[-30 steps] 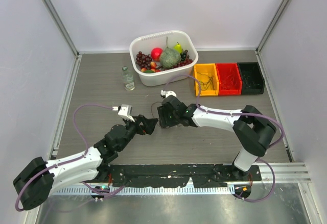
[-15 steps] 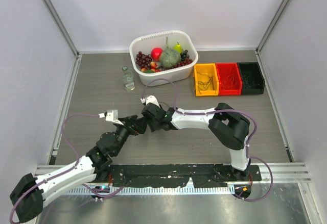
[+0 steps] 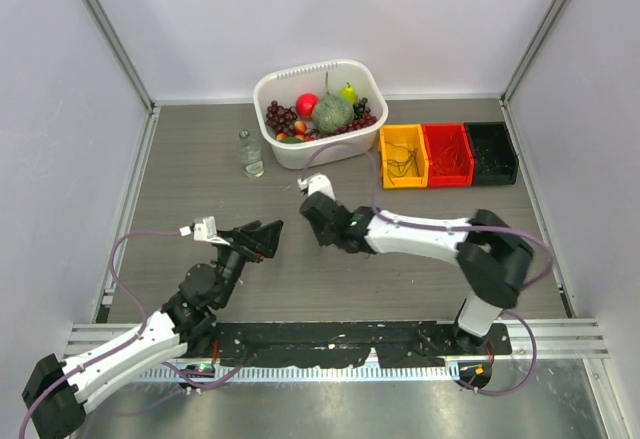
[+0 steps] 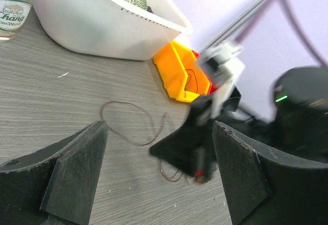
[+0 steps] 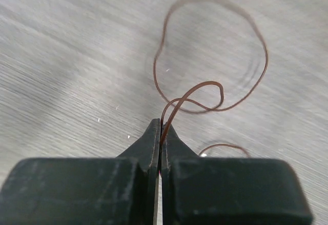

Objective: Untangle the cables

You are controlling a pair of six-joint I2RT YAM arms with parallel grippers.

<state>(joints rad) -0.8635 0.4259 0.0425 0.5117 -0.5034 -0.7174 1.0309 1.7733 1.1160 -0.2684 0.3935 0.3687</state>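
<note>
From overhead, the grey bench (image 3: pixel 200 159) runs to walls at 9, 12 and 3 o'clock. The white tub (image 3: pixel 290 154) of fruit stands at 12, close to the far edge. My two arms meet mid-bench. The left claw (image 3: pixel 272 237) reaches in from 7 o'clock and the right claw (image 3: pixel 312 221) from 4 o'clock, near each other but apart. A row of yellow (image 3: pixel 403 156), red (image 3: pixel 447 154) and black (image 3: pixel 491 152) bins sits at 2 o'clock. A small bottle (image 3: pixel 250 154) stands just beside the tub at 11.

The overhead view is too coarse to show me the wire. The right wrist camera does: the right claw (image 5: pixel 160 127) is pinched closed on a thin red-brown cable (image 5: pixel 266 63), which curls into a loop on the bench ahead of it. From the left wrist, the left claw (image 4: pixel 159 133) stands spread wide with nothing in it. That loop (image 4: pixel 123 103) lies beyond its fingers (image 4: pixel 77 168), and the right claw is tip-down beside it.

Bare bench stretches toward 9 o'clock and back to the rail at 6. The tub and bins crowd the edge from 12 to 2.
</note>
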